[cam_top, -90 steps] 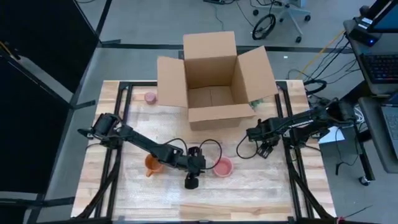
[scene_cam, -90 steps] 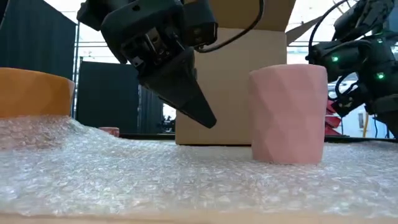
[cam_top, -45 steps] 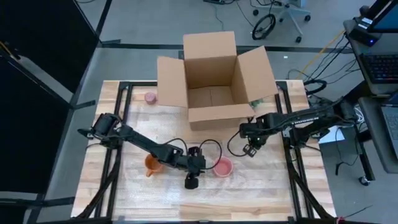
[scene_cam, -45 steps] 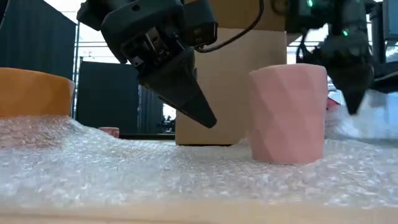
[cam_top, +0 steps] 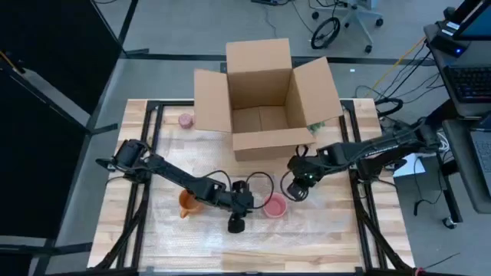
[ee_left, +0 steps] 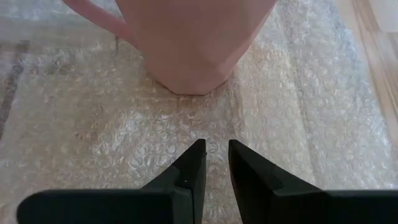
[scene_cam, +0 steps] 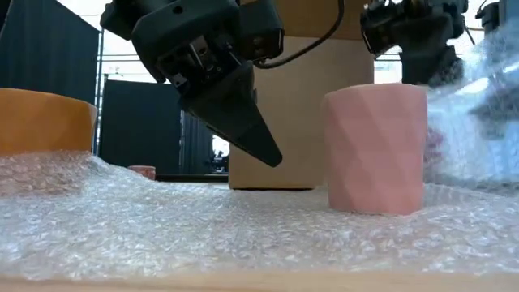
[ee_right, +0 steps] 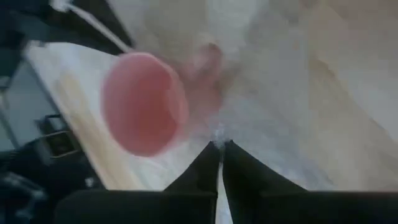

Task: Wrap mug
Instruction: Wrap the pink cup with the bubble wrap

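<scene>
The left tool hovers low over the bubble wrap at the tabletop's near edge, its arm stretched in from the left, fingers nearly together with only a thin gap, holding nothing. Just beyond stands the pink mug, upright on the wrap. Farther back, the right tool reaches in over the mug's far side, pinched on a raised edge of the wrap.

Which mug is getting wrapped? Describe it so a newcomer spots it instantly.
Start at the open cardboard box on the table's far side, then come toward the near edge onto the bubble wrap. The pink mug stands there upright between both grippers; it is faceted, unlike the orange mug beside it.
</scene>
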Tool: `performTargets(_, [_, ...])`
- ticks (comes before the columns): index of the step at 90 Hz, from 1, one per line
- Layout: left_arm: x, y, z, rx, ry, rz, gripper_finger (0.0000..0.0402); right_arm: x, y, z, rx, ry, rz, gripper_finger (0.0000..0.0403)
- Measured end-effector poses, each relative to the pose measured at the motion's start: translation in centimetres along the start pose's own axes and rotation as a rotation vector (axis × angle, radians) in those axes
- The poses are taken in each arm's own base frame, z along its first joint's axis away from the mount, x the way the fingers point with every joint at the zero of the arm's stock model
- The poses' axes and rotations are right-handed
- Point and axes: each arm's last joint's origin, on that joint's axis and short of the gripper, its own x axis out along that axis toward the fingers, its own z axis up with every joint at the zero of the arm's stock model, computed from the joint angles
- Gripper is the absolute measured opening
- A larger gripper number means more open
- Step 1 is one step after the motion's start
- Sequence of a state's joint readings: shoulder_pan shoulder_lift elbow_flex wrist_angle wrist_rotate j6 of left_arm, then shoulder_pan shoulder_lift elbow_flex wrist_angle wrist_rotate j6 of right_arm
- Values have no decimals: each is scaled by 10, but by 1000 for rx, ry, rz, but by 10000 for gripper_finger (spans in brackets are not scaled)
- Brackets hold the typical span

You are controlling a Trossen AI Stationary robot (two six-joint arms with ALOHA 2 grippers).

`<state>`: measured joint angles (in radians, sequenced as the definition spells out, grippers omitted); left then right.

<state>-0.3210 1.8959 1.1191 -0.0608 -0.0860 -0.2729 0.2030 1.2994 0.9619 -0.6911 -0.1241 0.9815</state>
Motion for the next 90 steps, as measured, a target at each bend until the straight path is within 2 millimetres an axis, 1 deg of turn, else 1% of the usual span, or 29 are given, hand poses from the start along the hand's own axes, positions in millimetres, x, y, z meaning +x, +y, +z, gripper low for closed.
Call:
performTargets(22, [0, 0, 0, 0, 0, -1, 56, 5, 21, -2, -33, -101, 114, 0])
performTargets(34, [0, 0, 0, 0, 2, -6, 56, 13, 32, -4, -65, -133, 161, 0])
performTargets(44, [0, 0, 0, 0, 2, -6, 56, 26, 40, -5, -106, -143, 193, 0])
performTargets(57, [0, 0, 0, 0, 2, -5, 56, 51, 49, -5, -163, -146, 218, 9])
performTargets(63, [0, 0, 0, 0, 2, -5, 56, 63, 51, -5, -190, -140, 220, 22])
performTargets(68, [0, 0, 0, 0, 2, -5, 56, 68, 53, -5, -214, -134, 236, 40])
performTargets(77, [0, 0, 0, 0, 2, -5, 56, 68, 55, -4, -244, -141, 263, 81])
performTargets(90, [0, 0, 0, 0, 2, -5, 56, 64, 53, -1, -290, -136, 271, 135])
